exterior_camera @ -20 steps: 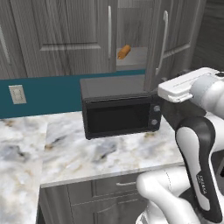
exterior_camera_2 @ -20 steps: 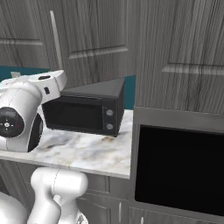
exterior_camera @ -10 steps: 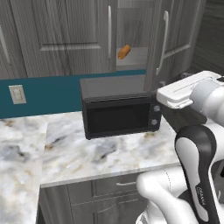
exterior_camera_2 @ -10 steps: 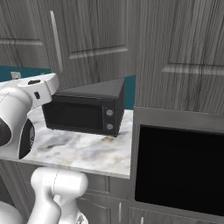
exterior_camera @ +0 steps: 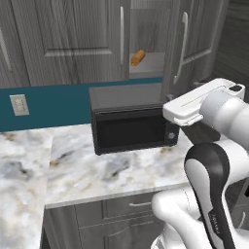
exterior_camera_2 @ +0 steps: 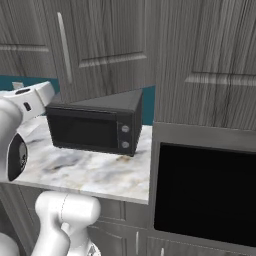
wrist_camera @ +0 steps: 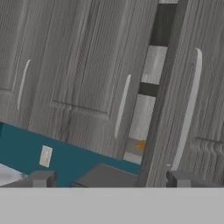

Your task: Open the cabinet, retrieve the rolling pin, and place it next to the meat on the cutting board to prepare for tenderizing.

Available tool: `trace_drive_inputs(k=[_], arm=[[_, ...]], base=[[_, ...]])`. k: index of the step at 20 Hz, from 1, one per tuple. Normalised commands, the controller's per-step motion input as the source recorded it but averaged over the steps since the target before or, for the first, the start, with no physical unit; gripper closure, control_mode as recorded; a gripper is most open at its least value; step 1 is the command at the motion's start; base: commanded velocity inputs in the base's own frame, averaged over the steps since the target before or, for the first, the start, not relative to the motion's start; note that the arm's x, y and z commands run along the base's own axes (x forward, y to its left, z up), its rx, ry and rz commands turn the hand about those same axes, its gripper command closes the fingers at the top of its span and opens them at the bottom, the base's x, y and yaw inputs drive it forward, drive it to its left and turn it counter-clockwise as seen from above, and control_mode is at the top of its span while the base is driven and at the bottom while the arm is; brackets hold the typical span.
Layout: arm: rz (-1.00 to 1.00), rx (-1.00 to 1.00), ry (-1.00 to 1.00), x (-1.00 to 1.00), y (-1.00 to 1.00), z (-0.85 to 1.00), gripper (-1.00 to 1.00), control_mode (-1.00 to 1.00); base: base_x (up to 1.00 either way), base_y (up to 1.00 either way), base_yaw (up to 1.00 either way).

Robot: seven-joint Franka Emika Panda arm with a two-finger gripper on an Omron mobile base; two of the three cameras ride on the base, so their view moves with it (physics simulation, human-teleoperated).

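Orange-tan rolling pin (exterior_camera: 137,57) unmoved on shelf | cabinet (exterior_camera: 187,44) ajar | end effector (wrist_camera: 109,180) wide open, empty, lower than before

1. A domestic kitchen: tall dark grey wood-grain cabinet (exterior_camera: 97,34) doors with slim silver bar handles fill the top of the frame.
2. A black microwave (exterior_camera: 131,121) sits at centre on a marbled white-and-grey counter (exterior_camera: 92,170), with grey drawers (exterior_camera: 131,206) below it.
3. A teal backsplash (exterior_camera: 53,104) at left carries a white wall outlet (exterior_camera: 19,104).
4. A built-in black oven (exterior_camera_2: 205,192) occupies the lower right of the right base view.
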Motion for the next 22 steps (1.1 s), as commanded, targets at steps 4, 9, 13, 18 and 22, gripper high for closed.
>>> trace_drive_inputs(k=[4,9,13,18,22], arm=[[-0.16,-0.03,0.00,-0.01,0.21,0.00,-1.00,-1.00],[-0.20,-0.08,0.02,0.09,0.10,0.00,-1.00,-1.00],[-0.17,-0.23,0.08,0.24,0.09,-0.03,-1.00,-1.00],[-0.09,-0.25,0.18,0.24,0.08,0.00,-1.00,-1.00],[-0.07,-0.24,0.16,0.16,0.05,0.00,-1.00,-1.00]], base=[[0.00,0.00,0.00],[0.00,0.00,0.00],[0.00,0.00,0.00],[0.00,0.00,0.00],[0.00,0.00,0.00]])
